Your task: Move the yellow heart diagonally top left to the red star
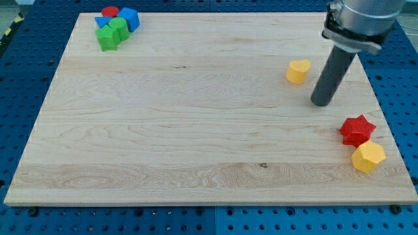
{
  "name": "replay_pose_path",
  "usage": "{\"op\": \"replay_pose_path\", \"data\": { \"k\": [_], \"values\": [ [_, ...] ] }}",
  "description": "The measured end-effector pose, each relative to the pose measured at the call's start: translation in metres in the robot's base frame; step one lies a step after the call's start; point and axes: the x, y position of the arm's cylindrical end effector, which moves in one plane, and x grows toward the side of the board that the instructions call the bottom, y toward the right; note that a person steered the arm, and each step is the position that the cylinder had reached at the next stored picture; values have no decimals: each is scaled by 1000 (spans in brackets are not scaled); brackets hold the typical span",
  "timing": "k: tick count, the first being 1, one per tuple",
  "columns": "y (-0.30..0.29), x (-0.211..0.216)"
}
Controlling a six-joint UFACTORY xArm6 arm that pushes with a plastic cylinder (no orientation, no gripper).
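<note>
My tip (pixel 321 102) rests on the bench (pixel 196 117) near its right edge, in the upper half. The arm carries no end effector with jaws, only a straight dark rod, so there is nothing apart, together or clamped to report.

The yellow heart (pixel 298 71) lies just to the view's left of my tip and slightly toward the top edge; a narrow gap separates the two, with no contact visible.

The red star (pixel 356 130) sits close to the right edge, toward the bottom right corner, below my tip and apart from it. A yellow hexagonal block (pixel 368 156) touches the red star on its lower right side.

At the top left corner a tight cluster holds a red block (pixel 110 11), two blue blocks (pixel 130 17), and two green blocks (pixel 112 34); their exact shapes cannot be made out.
</note>
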Motion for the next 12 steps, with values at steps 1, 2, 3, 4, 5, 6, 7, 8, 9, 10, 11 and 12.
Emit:
{"op": "replay_pose_path", "data": {
  "k": [1,2,3,4,5,6,7,8,9,10,11,12],
  "values": [
    [11,-24],
    [16,-51],
    [7,-108],
    [-43,-117],
    [-43,-88],
    [-34,-64],
    [-31,-54],
    [-29,-49],
    [-26,-34],
    [-26,-34],
    [-26,-21],
    [-26,-16]
  ]
}}
